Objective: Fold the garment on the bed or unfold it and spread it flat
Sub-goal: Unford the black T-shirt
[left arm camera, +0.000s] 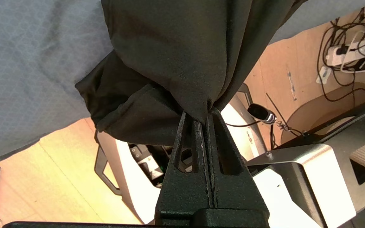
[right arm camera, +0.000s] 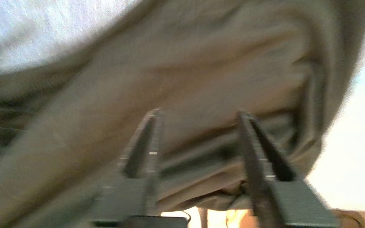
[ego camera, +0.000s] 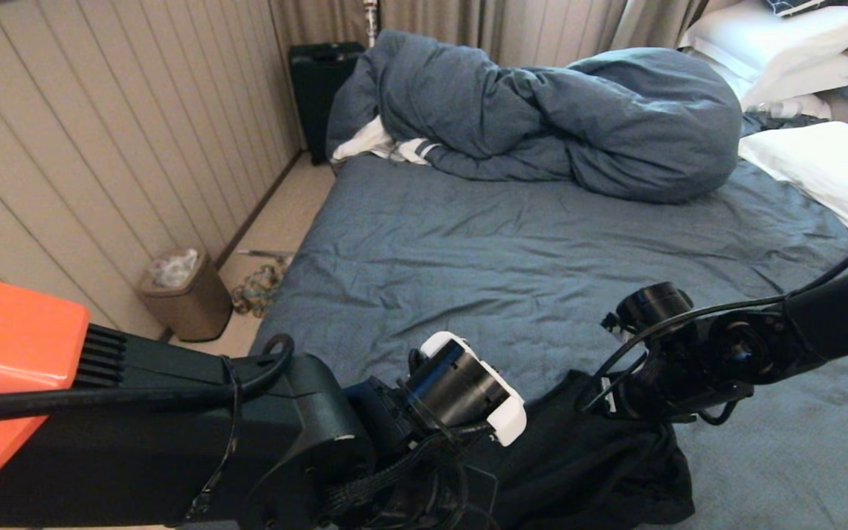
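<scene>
Likely to slip and bunch again: garment (left arm camera: 169, 47) draped over bed (ego camera: 542, 250) edge, pinched only by left gripper (left arm camera: 208, 114), fingers pressed together on a fold, right gripper (right arm camera: 198, 133) fingers spread, gripping nothing.

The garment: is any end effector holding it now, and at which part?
The left end effector is shut on a bunched fold of the black garment, near its edge. The right end effector is open beside the cloth and holds nothing.

The garment (ego camera: 593, 456) lies at the bed's (ego camera: 512, 258) six-o'clock edge; the duvet (ego camera: 564, 118) is bunched at twelve, pillows (ego camera: 814, 154) at two.
</scene>
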